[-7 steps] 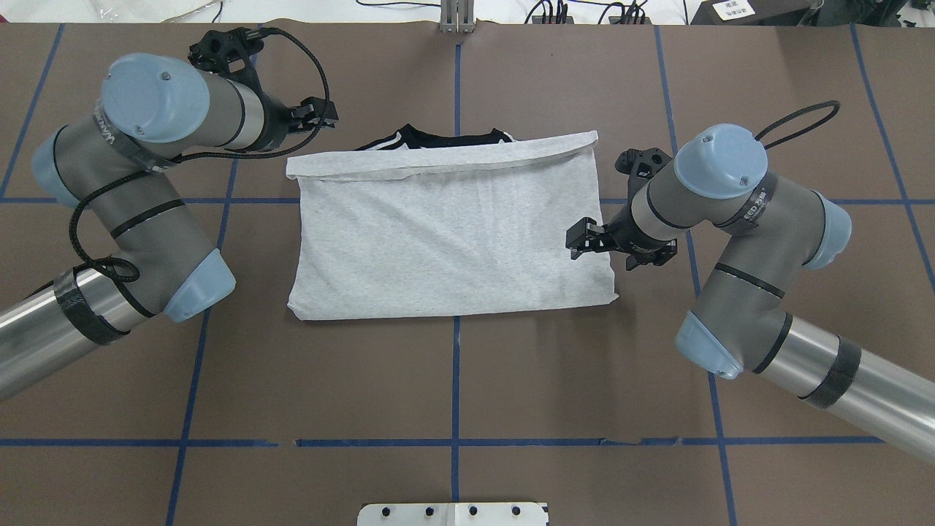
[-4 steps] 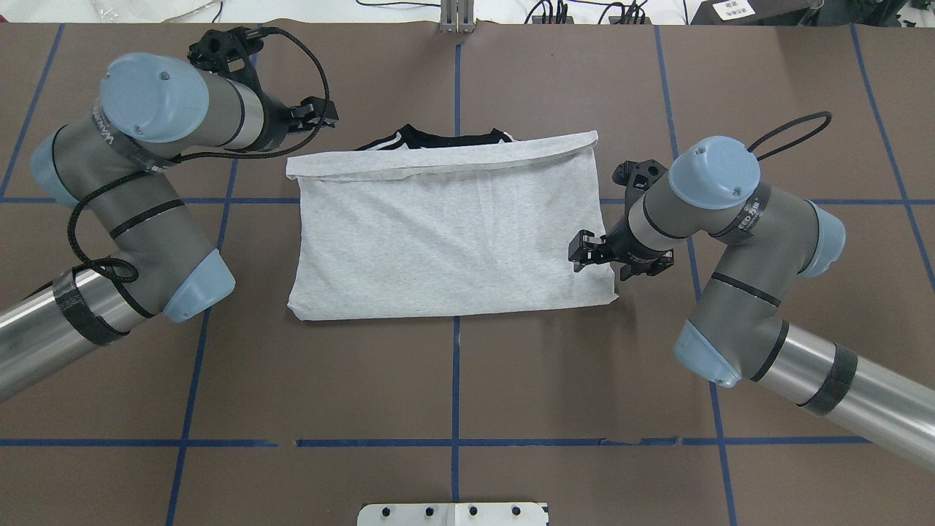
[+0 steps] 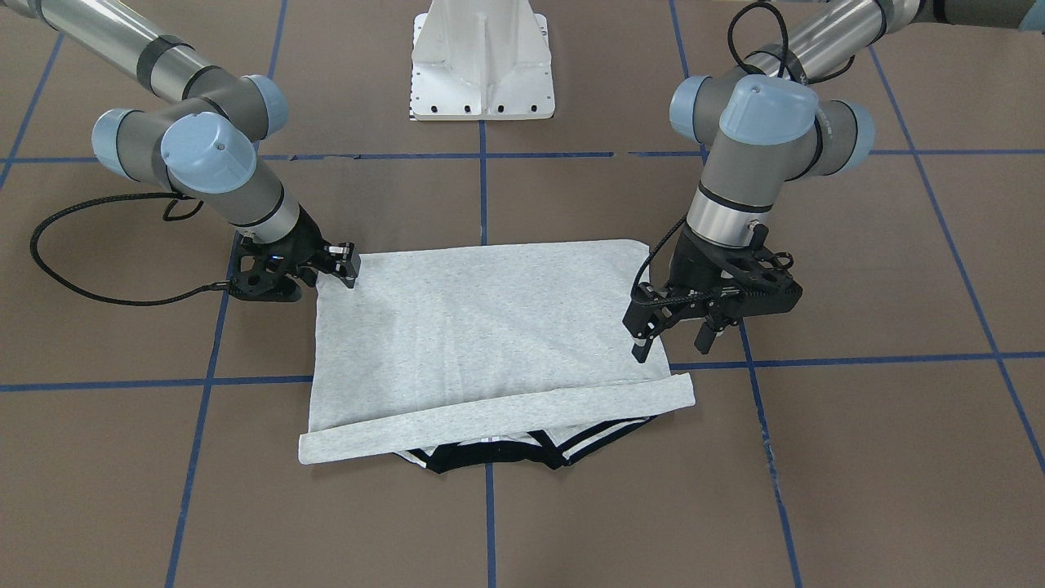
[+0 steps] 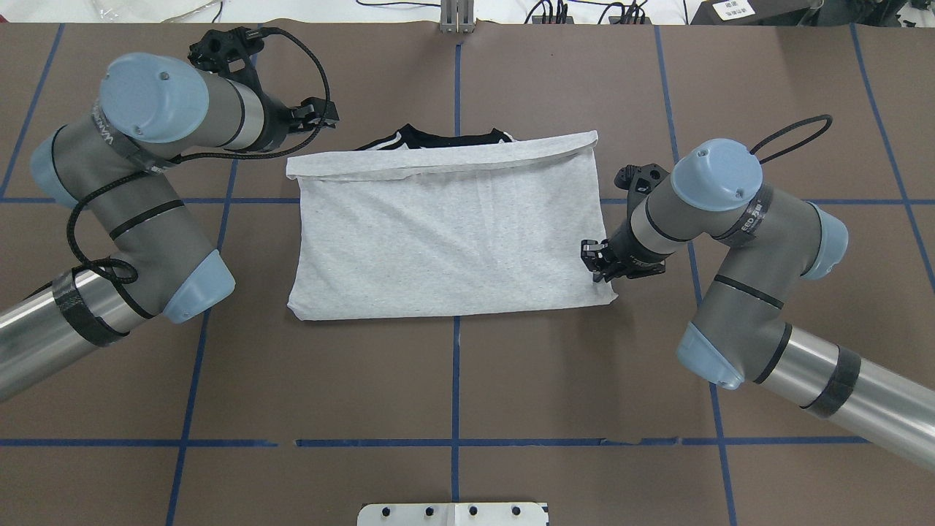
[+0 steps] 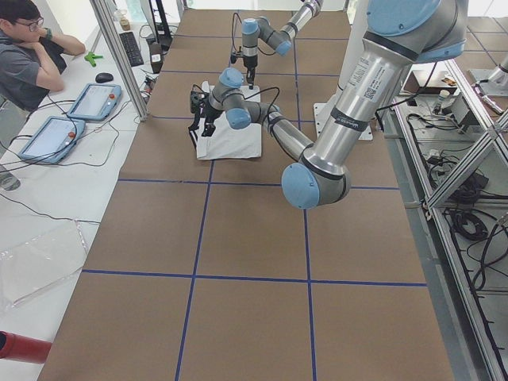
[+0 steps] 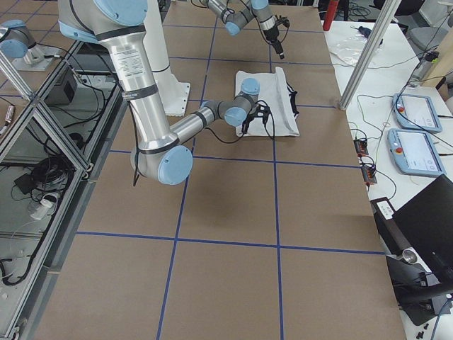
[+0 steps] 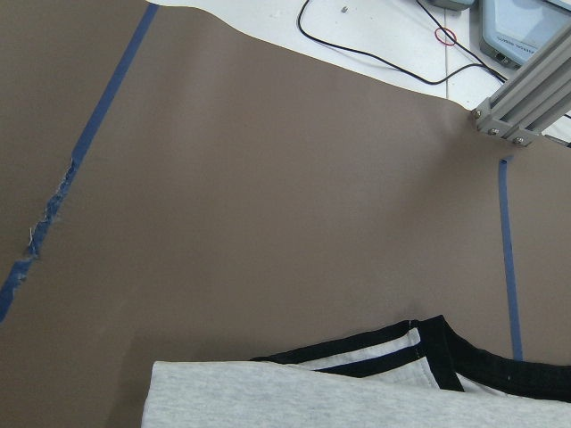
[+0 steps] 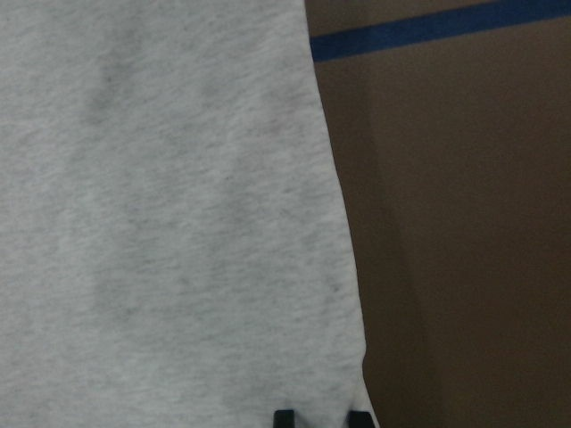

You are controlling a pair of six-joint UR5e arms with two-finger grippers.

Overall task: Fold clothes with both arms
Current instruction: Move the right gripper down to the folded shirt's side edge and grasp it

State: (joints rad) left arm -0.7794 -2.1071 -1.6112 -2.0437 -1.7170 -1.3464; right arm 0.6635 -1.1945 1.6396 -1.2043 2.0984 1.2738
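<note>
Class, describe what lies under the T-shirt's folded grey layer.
Under the T-shirt's top layer, only its black collar and shoulder stripes peek out at the far edge. Everything beneath, any print included, is covered.

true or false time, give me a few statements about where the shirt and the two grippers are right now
1. The T-shirt lies folded flat on the table. True.
2. Its black collar peeks out on the side nearest the robot. False: it shows at the far edge.
3. The right gripper is at the shirt's right edge, near its near corner. True.
4. The left gripper holds the shirt lifted. False: it grips nothing.
5. A cartoon print faces up. False: only plain grey cloth shows.
</note>
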